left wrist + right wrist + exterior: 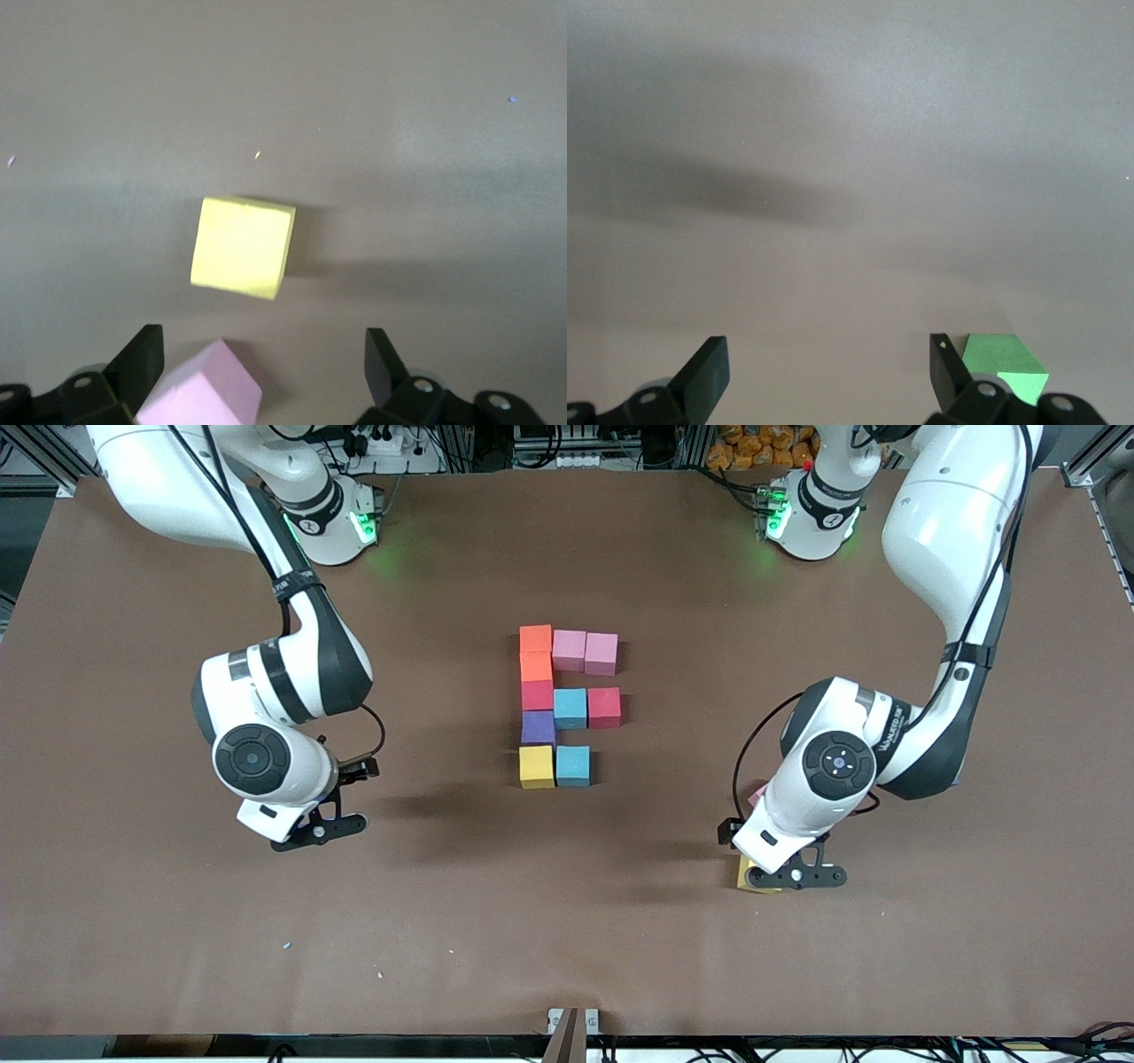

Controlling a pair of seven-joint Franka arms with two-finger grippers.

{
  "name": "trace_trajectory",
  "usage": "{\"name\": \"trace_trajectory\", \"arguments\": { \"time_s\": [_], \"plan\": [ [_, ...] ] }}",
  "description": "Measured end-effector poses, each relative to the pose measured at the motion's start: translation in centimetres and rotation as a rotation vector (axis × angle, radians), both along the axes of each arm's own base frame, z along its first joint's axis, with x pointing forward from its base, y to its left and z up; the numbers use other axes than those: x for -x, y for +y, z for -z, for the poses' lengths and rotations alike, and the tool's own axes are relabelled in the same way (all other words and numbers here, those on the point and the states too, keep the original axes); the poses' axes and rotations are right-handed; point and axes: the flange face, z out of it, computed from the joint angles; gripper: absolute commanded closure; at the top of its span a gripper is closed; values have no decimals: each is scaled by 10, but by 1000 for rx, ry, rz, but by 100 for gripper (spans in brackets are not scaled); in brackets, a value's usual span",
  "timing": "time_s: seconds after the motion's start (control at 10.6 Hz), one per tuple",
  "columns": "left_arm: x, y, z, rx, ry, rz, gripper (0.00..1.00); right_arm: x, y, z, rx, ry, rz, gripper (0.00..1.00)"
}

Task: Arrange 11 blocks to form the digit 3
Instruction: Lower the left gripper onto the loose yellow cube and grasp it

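While both arms hang over the brown table (567,921), the front view shows ten matte cubes joined at centre frame: orange (535,639), two pink (585,652), orange, red (537,694), light blue (570,708), red, purple (538,727), yellow (536,766) and light blue, the lowest bar one cube short. At lower right the left gripper (795,875), its arm bent at the elbow and wrist turned down, hovers over a loose yellow cube (746,877), with a pink sliver (757,794) showing by the wrist. At left, the right gripper (321,828) waits over bare tabletop.

Seen from the left wrist, that yellow cube (242,247) lies whole on the table at frame centre, and a pink cube (202,390) sits at the bottom edge between the wide-spread fingers (140,359), which hold nothing.

Only the right wrist view reveals a green cube (1005,361) at lower right, beside one spread, empty finger (943,363).
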Motion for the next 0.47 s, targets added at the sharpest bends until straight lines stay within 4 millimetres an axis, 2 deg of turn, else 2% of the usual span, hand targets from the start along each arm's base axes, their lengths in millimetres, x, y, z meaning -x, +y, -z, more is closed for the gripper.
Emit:
{"name": "trace_trajectory", "arguments": {
  "time_s": [0.19,0.28,0.47],
  "plan": [
    [-15,28,14,16,-26,59,0,0,0,0,0,0,0,0],
    [-18,36,21,20,-26,69,0,0,0,0,0,0,0,0],
    [-19,36,36,31,-27,73,0,0,0,0,0,0,0,0]
  ]
}}
